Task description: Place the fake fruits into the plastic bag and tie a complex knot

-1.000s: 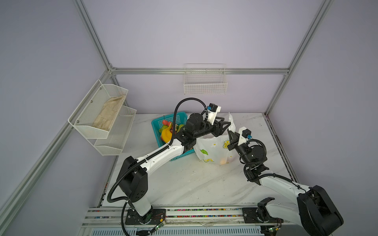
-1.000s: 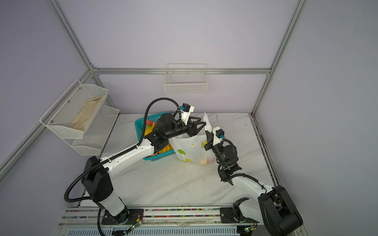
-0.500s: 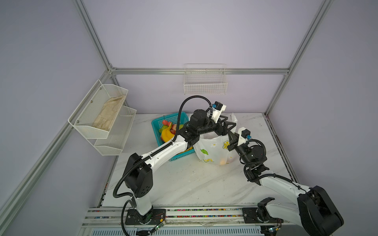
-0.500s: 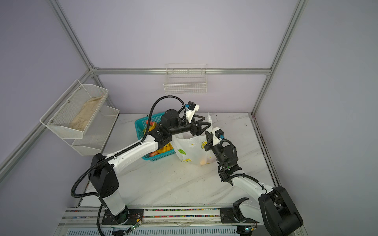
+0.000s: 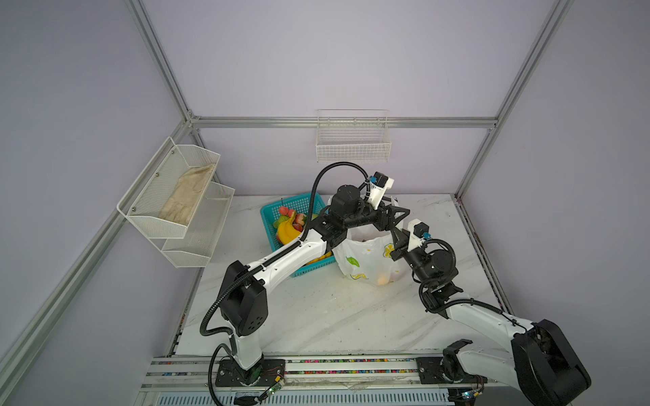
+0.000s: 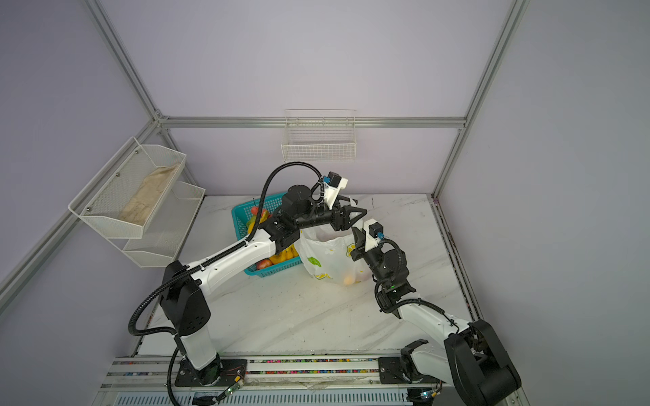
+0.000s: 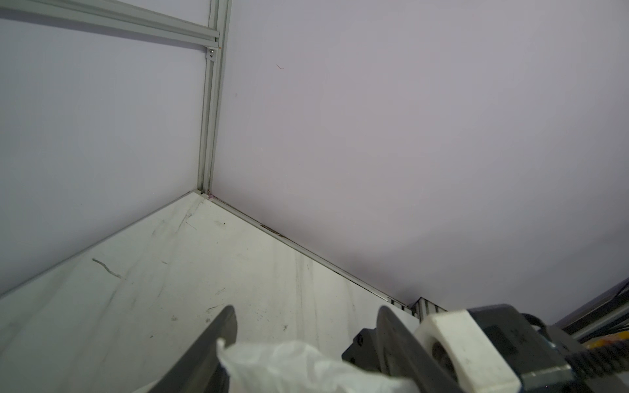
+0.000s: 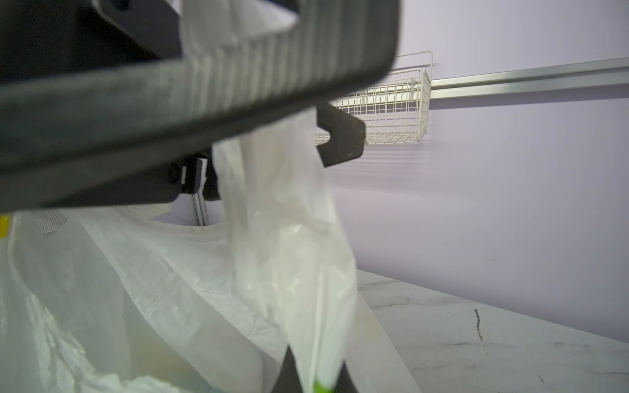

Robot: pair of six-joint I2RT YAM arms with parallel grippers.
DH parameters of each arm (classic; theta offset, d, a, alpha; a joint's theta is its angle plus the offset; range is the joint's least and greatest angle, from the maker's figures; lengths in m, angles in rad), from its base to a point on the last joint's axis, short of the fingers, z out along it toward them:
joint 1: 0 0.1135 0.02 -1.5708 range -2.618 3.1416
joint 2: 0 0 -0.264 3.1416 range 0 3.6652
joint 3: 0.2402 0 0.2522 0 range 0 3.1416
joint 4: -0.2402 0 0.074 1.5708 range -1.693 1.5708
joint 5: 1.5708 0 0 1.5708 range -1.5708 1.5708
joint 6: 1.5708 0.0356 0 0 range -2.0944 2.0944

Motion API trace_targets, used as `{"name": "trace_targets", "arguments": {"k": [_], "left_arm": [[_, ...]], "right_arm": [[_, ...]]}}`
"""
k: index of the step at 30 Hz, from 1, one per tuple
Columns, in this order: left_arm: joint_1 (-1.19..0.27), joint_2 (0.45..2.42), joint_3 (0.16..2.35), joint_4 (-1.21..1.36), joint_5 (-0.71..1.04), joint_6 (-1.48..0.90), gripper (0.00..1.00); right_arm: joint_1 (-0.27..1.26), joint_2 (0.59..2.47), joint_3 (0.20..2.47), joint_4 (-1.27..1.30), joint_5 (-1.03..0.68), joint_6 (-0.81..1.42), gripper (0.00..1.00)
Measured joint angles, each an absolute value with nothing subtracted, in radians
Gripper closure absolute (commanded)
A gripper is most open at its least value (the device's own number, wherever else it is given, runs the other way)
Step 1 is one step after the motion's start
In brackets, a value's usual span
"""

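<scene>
The plastic bag [image 5: 362, 255] stands open near the middle of the counter [image 5: 316, 316], just beside a teal basket [image 5: 299, 204], with its handles drawn upward. One of the fake fruits [image 5: 382, 279], an orange one, shows through the bag's thin wall at the bottom; a yellow banana [image 5: 286, 230] and red and green pieces lie in the basket. The right end effector [image 5: 396, 234] is pressed together on a handle strip [image 8: 292, 238] of the bag, its fingers [image 8: 287, 372] pinching the plastic where a bit of green print shows. The left end effector [image 5: 401, 218] reaches over the bag's mouth from the basket side with its fingers [image 7: 224, 326] spread, and that strip rises between them; whether they touch it cannot be told. A white wire basket [image 5: 353, 147] hangs on the back wall.
</scene>
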State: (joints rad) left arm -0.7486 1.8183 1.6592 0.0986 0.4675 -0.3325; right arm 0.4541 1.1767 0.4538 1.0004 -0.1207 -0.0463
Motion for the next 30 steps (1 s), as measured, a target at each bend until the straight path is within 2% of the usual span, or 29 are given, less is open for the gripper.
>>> {"name": "trace_targets", "arguments": {"k": [3,5,6,13,17,18,24,26,30], "left_arm": [[-0.749,1.82,1.663,0.087,0.459,-0.331,0.85],[-0.749,1.82,1.663,0.084,0.45,-0.327,0.98],[-0.748,1.819,1.663,0.085,0.448,-0.33,1.0],[-0.747,1.804,1.639,0.128,0.455,-0.404,1.0],[-0.747,1.779,1.585,0.17,0.469,-0.455,1.0],[-0.747,1.776,1.579,0.179,0.469,-0.463,1.0],[-0.747,1.775,1.572,0.221,0.476,-0.506,1.0],[-0.747,1.775,1.572,0.228,0.48,-0.514,1.0],[-0.747,1.775,1.572,0.233,0.484,-0.521,1.0]], "right_arm": [[0.454,1.176,0.454,0.998,-0.12,-0.046,0.97],[0.454,1.172,0.454,0.99,-0.113,-0.044,0.9],[0.454,1.169,0.454,0.981,-0.102,-0.039,0.85],[0.454,1.152,0.469,0.85,0.015,0.027,0.62],[0.455,1.147,0.469,0.825,-0.002,0.033,0.48],[0.454,1.142,0.467,0.826,-0.012,0.032,0.4],[0.455,1.133,0.467,0.861,-0.049,0.036,0.18],[0.455,1.149,0.476,0.878,-0.045,0.039,0.14],[0.461,1.221,0.533,0.925,-0.021,0.056,0.14]]}}
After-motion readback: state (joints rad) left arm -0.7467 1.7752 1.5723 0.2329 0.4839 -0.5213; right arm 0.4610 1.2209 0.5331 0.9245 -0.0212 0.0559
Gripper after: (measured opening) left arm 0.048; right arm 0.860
